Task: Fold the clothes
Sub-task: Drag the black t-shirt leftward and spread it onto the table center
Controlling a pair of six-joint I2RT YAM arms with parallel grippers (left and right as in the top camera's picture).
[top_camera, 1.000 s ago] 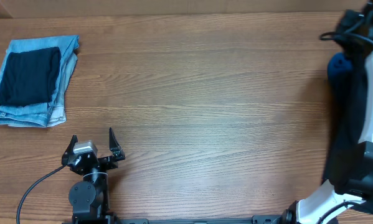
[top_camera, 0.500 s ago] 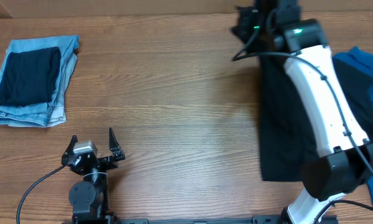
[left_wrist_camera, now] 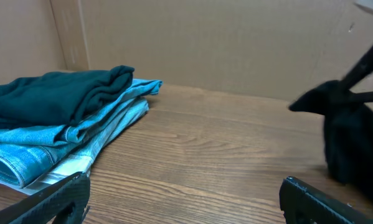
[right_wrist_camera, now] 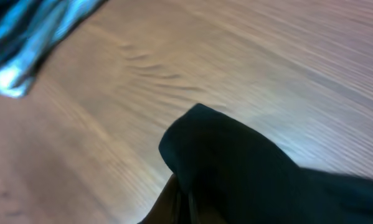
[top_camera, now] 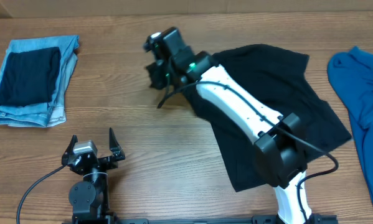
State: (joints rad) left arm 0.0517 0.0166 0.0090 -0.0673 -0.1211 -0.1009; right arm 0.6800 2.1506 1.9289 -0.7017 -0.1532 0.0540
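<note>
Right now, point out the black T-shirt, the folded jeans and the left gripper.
black T-shirt (top_camera: 301,106), overhead, flat body cloth.
folded jeans (top_camera: 66,84), overhead, bare denim edge.
left gripper (top_camera: 91,135), overhead, midway between fingertips.

I count | black T-shirt (top_camera: 298,106): 1 | bright blue garment (top_camera: 360,106): 1 | folded jeans (top_camera: 66,81): 1 | dark folded cloth (top_camera: 27,76): 1 | my grippers: 2, left gripper (top_camera: 93,144) and right gripper (top_camera: 156,73)
</note>
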